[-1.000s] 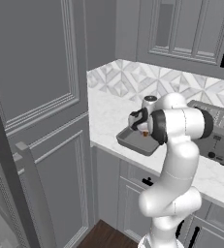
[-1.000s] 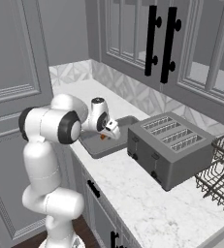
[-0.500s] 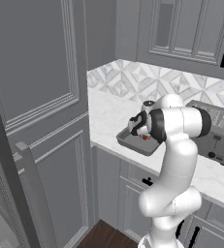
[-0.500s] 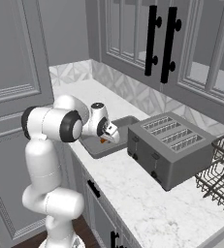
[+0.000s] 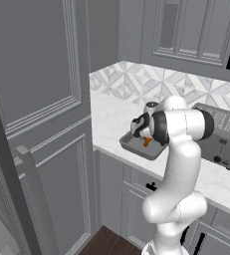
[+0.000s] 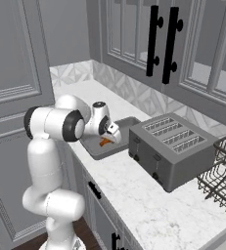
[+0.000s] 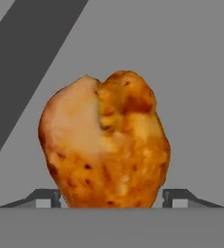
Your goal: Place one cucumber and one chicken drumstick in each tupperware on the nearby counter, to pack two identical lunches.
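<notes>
An orange-brown chicken drumstick [image 7: 106, 145] stands between my fingertips [image 7: 176, 196], close to the camera, over the grey floor of the tupperware [image 7: 191, 72]. My gripper [image 7: 111, 196] is open, its jaws set a little wider than the meat. From the base cameras, the gripper [image 5: 144, 132] [image 6: 110, 135] reaches down into the shallow grey tupperware [image 5: 134, 147] [image 6: 96, 150] at the front of the white counter [image 5: 109, 117] [image 6: 134, 195]. The drumstick [image 5: 147, 142] [image 6: 104, 142] lies inside it under the hand. The cucumber is out of view.
A boxy grey toaster [image 5: 221, 142] [image 6: 175, 149] stands right beside the tupperware. A dark wire dish rack [image 6: 222, 171] sits past the toaster. Tall grey cabinet doors [image 5: 37, 99] rise left of the counter's end. Wall cabinets [image 6: 163, 44] hang overhead.
The hand has sunk slightly into the tupperware with the drumstick, and the jaws have gone from shut on it to open.
</notes>
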